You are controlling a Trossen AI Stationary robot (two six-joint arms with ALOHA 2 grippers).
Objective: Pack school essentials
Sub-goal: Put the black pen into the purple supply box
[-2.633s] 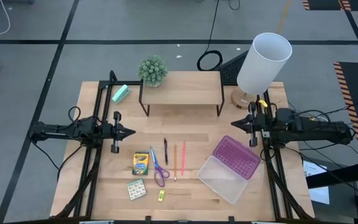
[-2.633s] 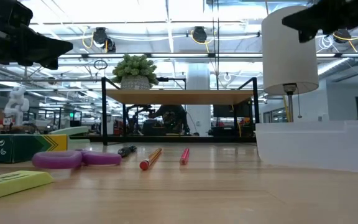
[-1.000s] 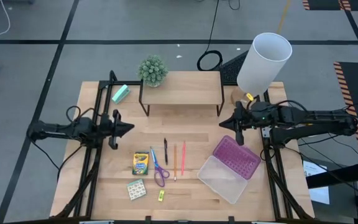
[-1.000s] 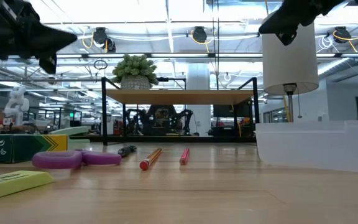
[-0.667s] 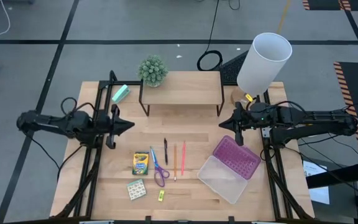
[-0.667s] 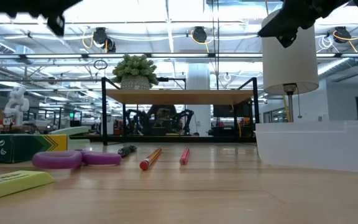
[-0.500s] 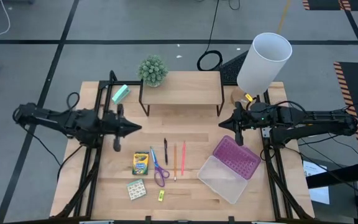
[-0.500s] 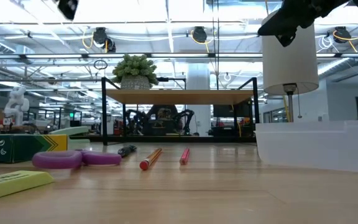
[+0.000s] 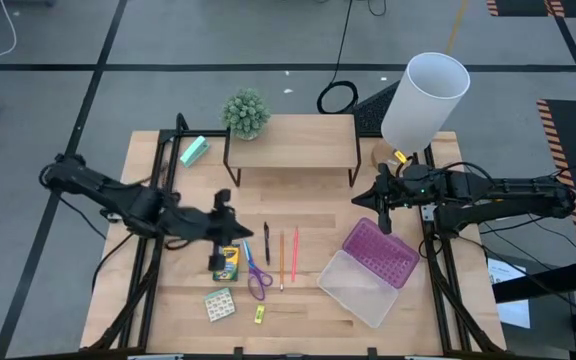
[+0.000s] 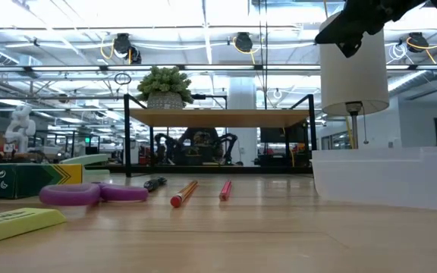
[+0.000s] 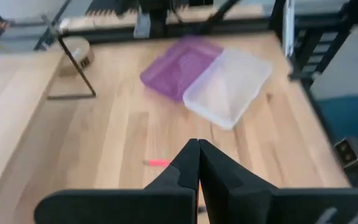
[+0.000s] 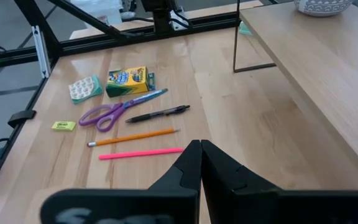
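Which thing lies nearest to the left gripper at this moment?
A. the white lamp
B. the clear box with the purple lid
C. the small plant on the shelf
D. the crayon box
D: in the high view the left gripper, its fingers shut, hangs right above the top edge of the crayon box, while the other three things are much farther off.
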